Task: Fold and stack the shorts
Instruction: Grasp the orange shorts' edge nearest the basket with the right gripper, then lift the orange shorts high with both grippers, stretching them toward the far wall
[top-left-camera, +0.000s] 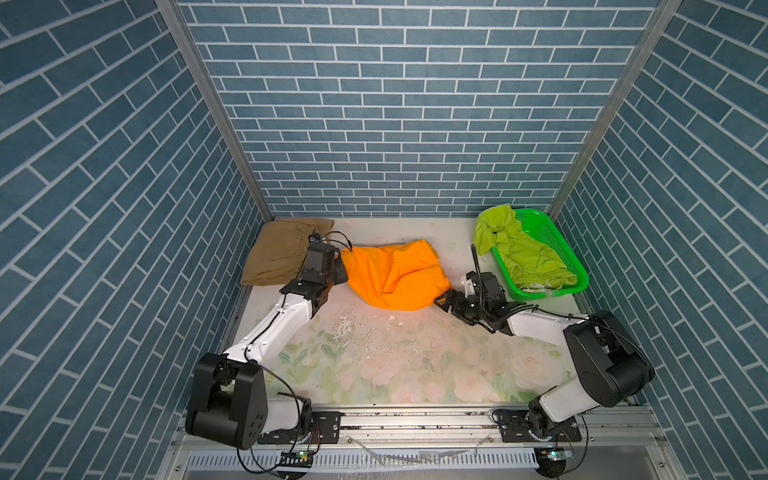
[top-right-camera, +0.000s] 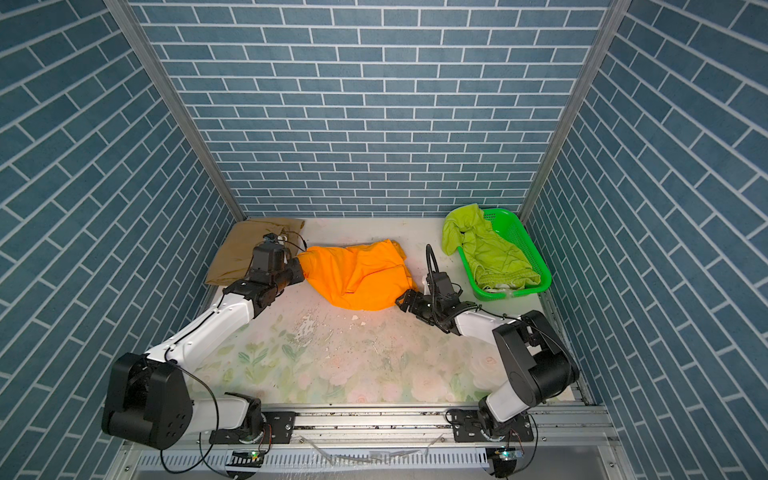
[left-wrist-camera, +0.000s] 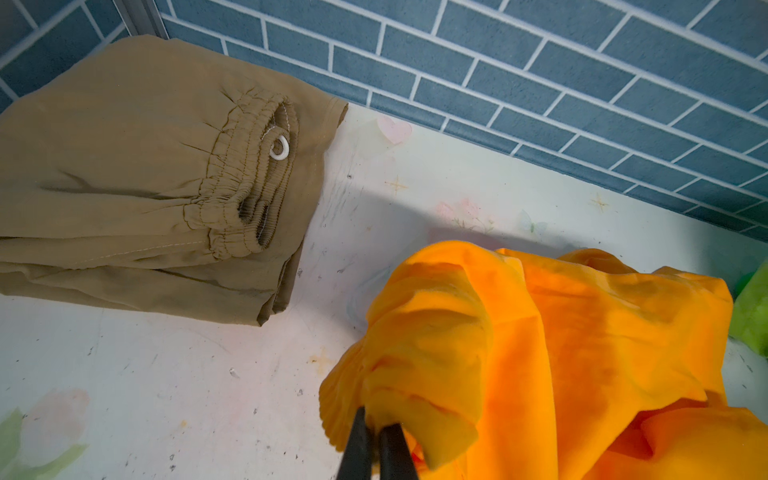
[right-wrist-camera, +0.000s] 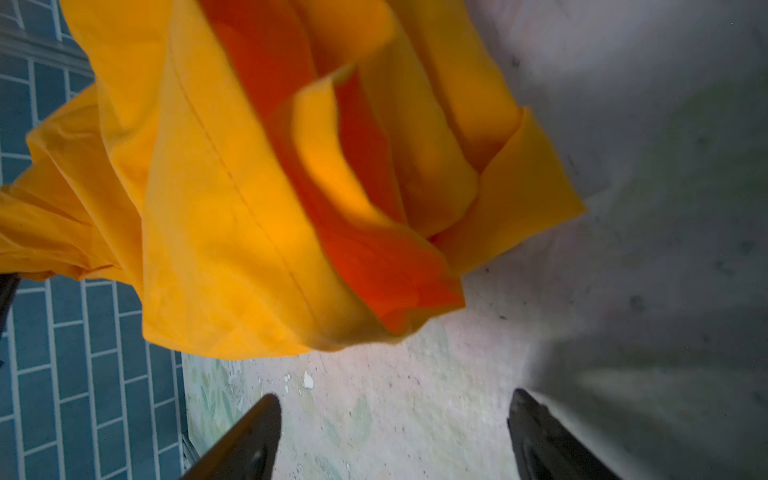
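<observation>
1. left pincer (left-wrist-camera: 376, 419) clamped on orange shorts (top-left-camera: 395, 274) at the gathered end, anchoring it for spreading.
2. right pincer (right-wrist-camera: 395, 401) apart, empty; leg hem just ahead, likely next grab.
3. tan shorts (top-left-camera: 282, 253) folded beside left pincer; green shorts (top-left-camera: 519, 253) wait in basket (top-left-camera: 561, 249).

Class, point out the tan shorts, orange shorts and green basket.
tan shorts (top-left-camera: 276, 253), in a top view, flat folded middle.
orange shorts (top-left-camera: 395, 270), in a top view, middle of the cloth.
green basket (top-left-camera: 557, 245), in a top view, perforated side wall.

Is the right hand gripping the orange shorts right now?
No, the right hand is open and empty, and the orange shorts lie just beyond it.
</observation>
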